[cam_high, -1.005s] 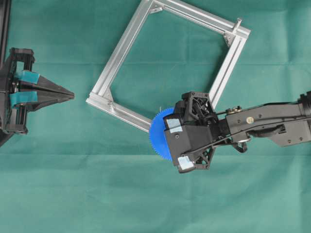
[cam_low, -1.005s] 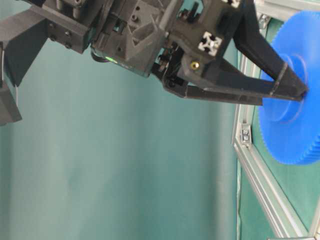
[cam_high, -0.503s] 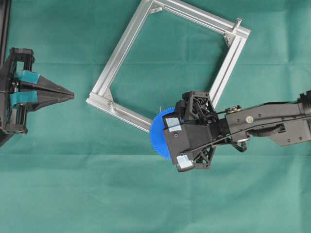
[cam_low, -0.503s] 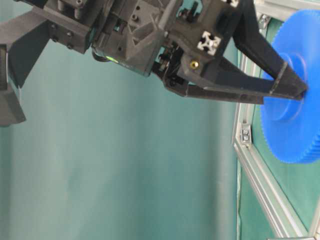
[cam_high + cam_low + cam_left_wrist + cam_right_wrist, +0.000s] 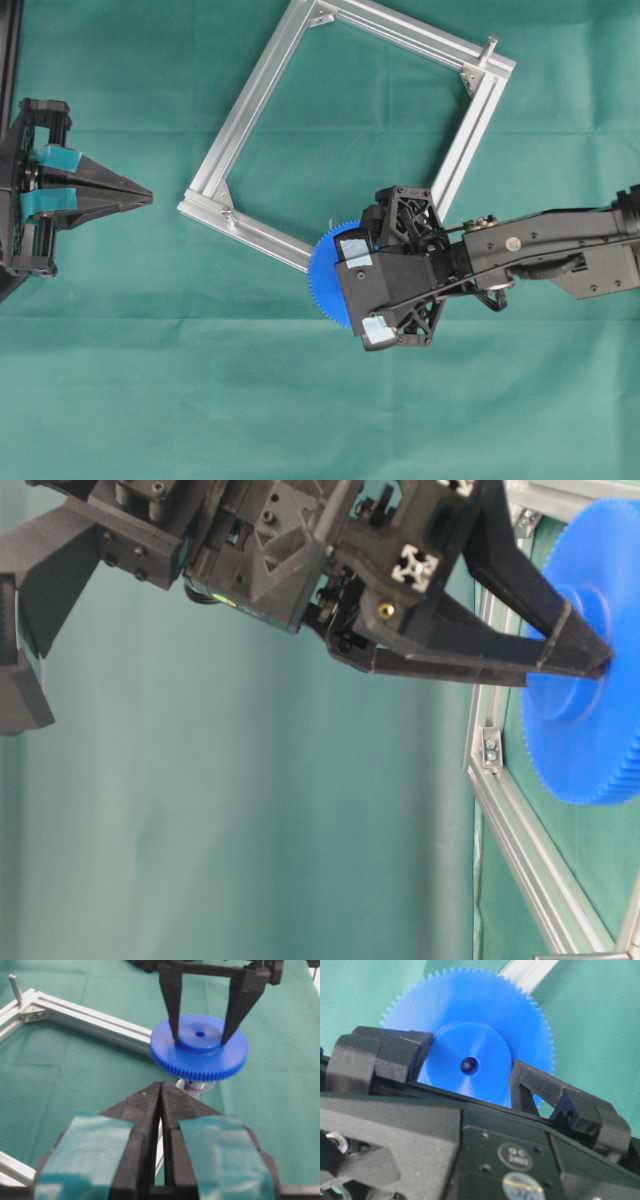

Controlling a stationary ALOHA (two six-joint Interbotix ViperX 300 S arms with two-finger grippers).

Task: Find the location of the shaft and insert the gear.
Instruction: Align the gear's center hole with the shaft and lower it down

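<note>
Over the frame's (image 5: 262, 236) near corner hung the gear (image 5: 328, 270), level, teeth clear all round, part of its disc lapping the near rail. Landmark for all entries: the frame, a square of aluminium rails lying flat on green cloth (image 5: 200, 400).

Item, gear (image 5: 199, 1053): blue, toothed, with raised hub and small centre hole. Held above the corner, not seated; the left wrist view showed a gap beneath it, with a glimpse of metal and thin wire below.

Item, right gripper (image 5: 199, 1040): fingers clamped on opposite sides of the hub, tips resting down on the disc. Judged reason for the hub grip: it left the centre hole (image 5: 469, 1065) uncovered and the disc level, as a drop onto a pin requires.

Item, shaft: not plainly visible. The pin at this corner lay hidden under the gear in the overhead and wrist views; whether hole and pin lined up could not be told.

Item, peg (image 5: 490, 48): small, upright, silver, at the frame's far corner, well apart from the gear.

Item, left gripper (image 5: 140, 197): jaws together, nothing between them, parked well clear of the frame's left corner and pointing toward it, its camera looking across at the gear.

Judged stage: alignment over the corner, insertion not yet done. Risk: a small offset would land the hub on the pin's tip or on the bracket.
</note>
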